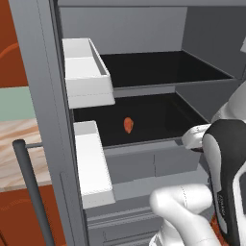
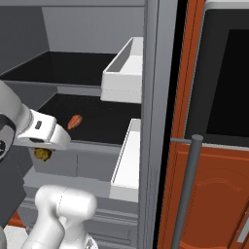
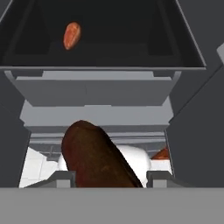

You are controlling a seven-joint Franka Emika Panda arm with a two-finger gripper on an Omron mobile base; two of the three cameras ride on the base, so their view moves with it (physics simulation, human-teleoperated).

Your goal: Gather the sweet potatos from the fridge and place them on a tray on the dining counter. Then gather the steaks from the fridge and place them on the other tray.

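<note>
Fridge (image 1: 43, 96) stands open, one sweet potato (image 1: 129, 125) on its dark shelf (image 1: 158, 120), gripper (image 3: 109, 177) pinching another (image 3: 96, 157).

Open fridge (image 2: 155, 73), 1 sweet potato (image 2: 74, 121) on lower shelf (image 2: 97, 124)

Tall grey fridge (image 1: 41, 72): matt, smooth, painted-metal look; shelves (image 1: 158, 67) glossy black. White door bins (image 1: 86, 72): smooth plastic look, matt. Dark grey bar handle (image 2: 187, 189): smooth, dull metal look. Small orange-red oblong sweet potato (image 3: 72, 35): mottled skin, matt. Dark brown oblong lump (image 3: 94, 157) betw. fingers: rough-mottled skin, slight sheen. Tan-pink surface (image 1: 17, 149): veined, marble-like finish. Red-brown cabinet fronts (image 2: 214, 189): smooth, semi-matt.
</note>
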